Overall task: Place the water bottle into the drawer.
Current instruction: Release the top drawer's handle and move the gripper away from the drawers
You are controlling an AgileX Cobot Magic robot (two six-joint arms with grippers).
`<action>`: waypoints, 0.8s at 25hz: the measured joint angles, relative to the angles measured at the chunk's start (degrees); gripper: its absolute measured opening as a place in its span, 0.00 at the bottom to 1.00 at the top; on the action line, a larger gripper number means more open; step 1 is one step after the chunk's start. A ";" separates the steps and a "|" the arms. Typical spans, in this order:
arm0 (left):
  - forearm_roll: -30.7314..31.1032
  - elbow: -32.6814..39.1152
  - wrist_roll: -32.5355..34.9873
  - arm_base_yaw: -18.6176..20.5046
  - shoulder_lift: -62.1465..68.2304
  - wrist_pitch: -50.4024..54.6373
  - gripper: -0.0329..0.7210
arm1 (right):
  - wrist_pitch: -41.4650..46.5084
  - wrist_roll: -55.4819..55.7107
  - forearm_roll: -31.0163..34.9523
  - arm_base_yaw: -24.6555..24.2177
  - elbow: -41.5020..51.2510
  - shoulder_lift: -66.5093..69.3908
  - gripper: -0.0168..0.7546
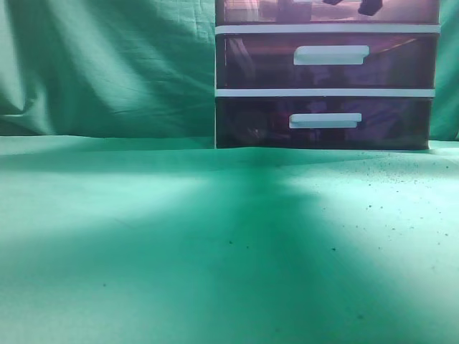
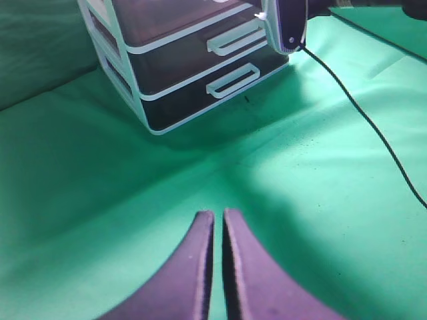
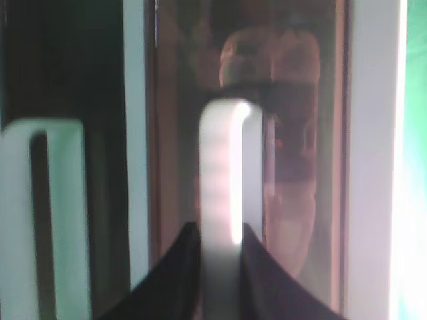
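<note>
The drawer (image 1: 287,11) is the top, pinkish translucent one of the white-framed unit, cut off by the top edge of the exterior view. My right gripper (image 3: 222,233) is shut on its white bar handle (image 3: 223,173), one finger on each side. Its dark fingertips (image 1: 351,6) show at the drawer front. A blurred bottle-like shape (image 3: 287,133) shows through the drawer front; I cannot make out more of the water bottle. My left gripper (image 2: 218,217) is shut and empty, above the green cloth in front of the unit (image 2: 167,67).
Two darker drawers (image 1: 326,61) (image 1: 323,120) with white handles sit below. The right arm (image 2: 287,23) reaches across the unit's front, and its black cable (image 2: 373,127) trails over the green cloth (image 1: 215,236). Green fabric hangs behind.
</note>
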 joint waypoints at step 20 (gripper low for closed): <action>0.96 1.12 0.11 0.00 -1.74 -1.62 0.04 | -20.86 41.53 -1.30 0.00 -0.11 -12.91 0.64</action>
